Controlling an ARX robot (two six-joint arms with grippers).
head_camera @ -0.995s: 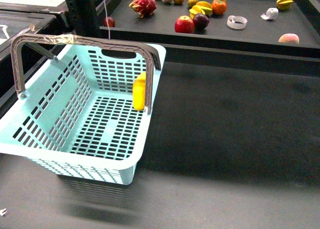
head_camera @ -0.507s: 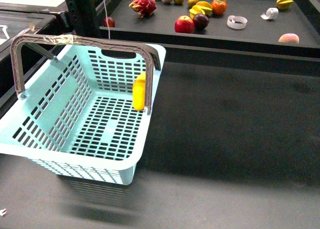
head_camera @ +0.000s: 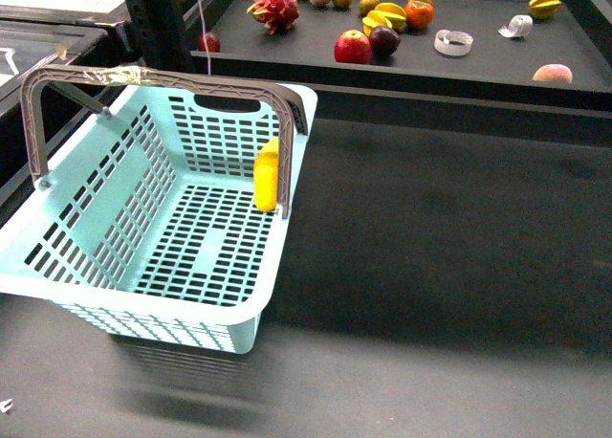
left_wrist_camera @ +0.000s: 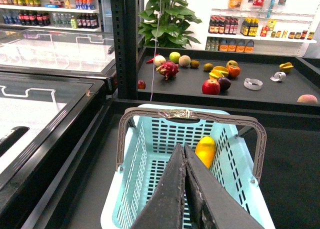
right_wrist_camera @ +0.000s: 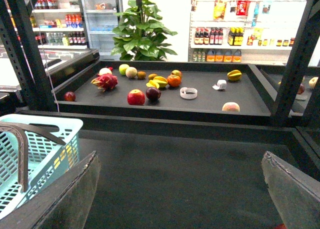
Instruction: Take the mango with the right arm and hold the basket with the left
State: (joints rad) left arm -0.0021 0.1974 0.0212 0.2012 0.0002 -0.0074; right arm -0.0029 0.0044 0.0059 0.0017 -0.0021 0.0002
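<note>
Mango (head_camera: pixel 267 174) inside basket (head_camera: pixel 105 213), propped on end against right-hand wall beside grey handle (head_camera: pixel 285 142). Smooth waxy skin, likely slippery, firm, moderate weight; grip across mid-body, moderate force.

Left gripper (left_wrist_camera: pixel 185 189): prongs pressed together, empty, above basket. Right gripper (right_wrist_camera: pixel 182 184): jaws spread wide, empty, well apart from basket.

Basket light, stiff; probably best held by handle.

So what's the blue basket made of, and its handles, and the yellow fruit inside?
The basket looks like light blue moulded plastic, smooth and a bit shiny, with neat rows of slots. Its handles look like grey-brown plastic too, with clear tape wrapped near the top. The mango has smooth yellow skin; real or fake, I can't tell.
</note>
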